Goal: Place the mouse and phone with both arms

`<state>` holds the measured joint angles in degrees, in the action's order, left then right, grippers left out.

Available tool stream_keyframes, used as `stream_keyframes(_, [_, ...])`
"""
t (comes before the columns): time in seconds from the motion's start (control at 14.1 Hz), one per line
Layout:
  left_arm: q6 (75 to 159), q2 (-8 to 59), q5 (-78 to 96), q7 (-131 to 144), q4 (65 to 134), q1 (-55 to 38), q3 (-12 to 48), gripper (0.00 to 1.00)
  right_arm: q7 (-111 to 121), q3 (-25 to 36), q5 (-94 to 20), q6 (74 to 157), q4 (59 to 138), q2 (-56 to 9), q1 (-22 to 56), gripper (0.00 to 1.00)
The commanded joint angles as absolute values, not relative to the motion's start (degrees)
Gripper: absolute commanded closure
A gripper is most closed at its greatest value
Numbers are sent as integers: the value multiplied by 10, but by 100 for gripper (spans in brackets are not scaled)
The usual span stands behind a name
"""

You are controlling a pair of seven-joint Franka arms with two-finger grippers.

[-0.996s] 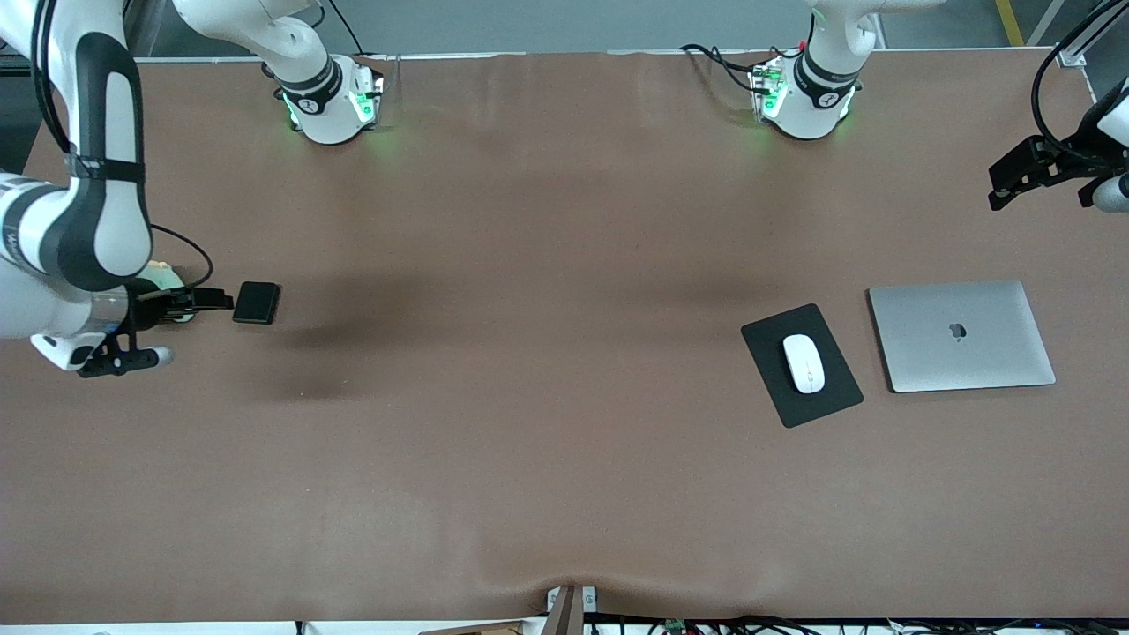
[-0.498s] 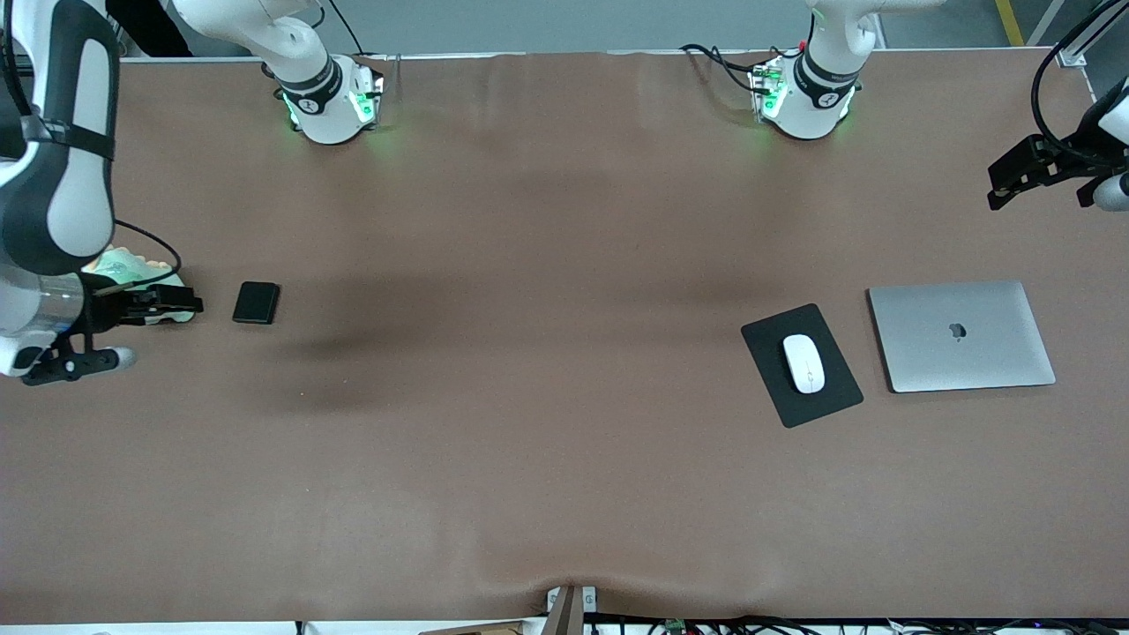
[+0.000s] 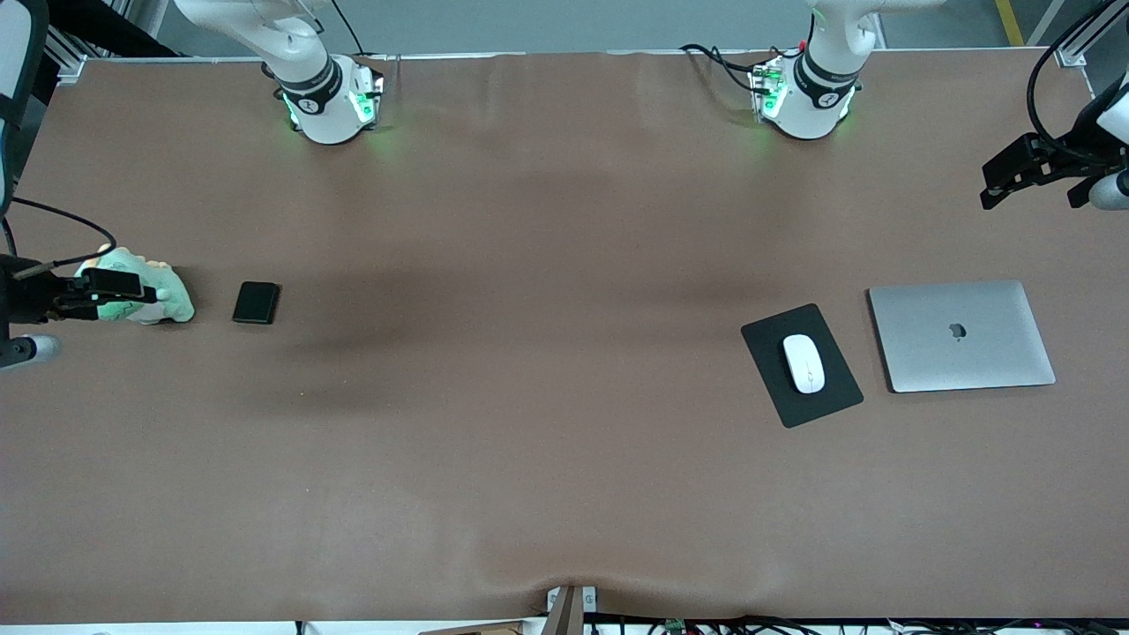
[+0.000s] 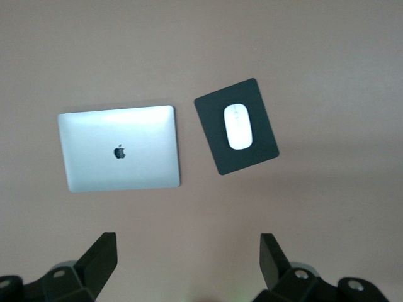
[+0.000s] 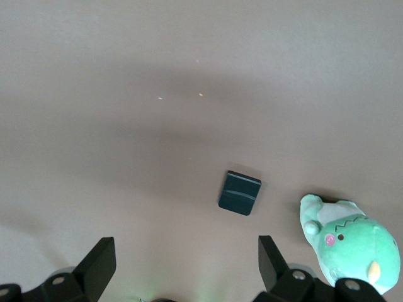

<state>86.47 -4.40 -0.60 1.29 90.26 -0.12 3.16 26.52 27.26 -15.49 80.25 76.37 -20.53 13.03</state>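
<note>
We count one mouse (image 3: 803,362), one mat (image 3: 801,365), one laptop (image 3: 960,336), one phone (image 3: 256,302), one plush toy (image 3: 141,289), two arms.

Nearest the front camera: the mouse, white, glossy, oval, lying on the flat black mat toward the left arm's end of the brown table (image 3: 547,459). Just beside the mat, closer to that end, sits the laptop, silver, closed, flat, logo up, not touching the mat.

A bit farther from the camera, toward the right arm's end: the phone, a small black slab with rounded corners, flat on the table. Beside it, near the table edge, the plush toy, green and white, soft, a pink cheek visible in the right wrist view.

The right gripper (image 3: 106,288) hangs over the plush toy, arm reaching in from the table's edge; its fingers (image 5: 97,264) stand wide apart, holding nothing. The left gripper (image 3: 1036,172) is up over the table's left-arm end, farther from the camera than the laptop; its fingers (image 4: 101,258) are spread too, empty.

Farthest: two white round bases, lit green.
</note>
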Motion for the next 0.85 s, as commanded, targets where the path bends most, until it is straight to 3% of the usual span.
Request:
stream_keyframes(0.0, [860,-47,16,17,899,-1,32,0,263,250,-157,774,749,-184,107,0])
stream_keyframes(0.5, [860,-45,15,46,899,-5,45,0,121,200,-117,730,744,-120,99,0])
stream_keyframes(0.78, [860,-42,13,45,899,-4,46,0,-2,119,-66,713,748,-75,77,0])
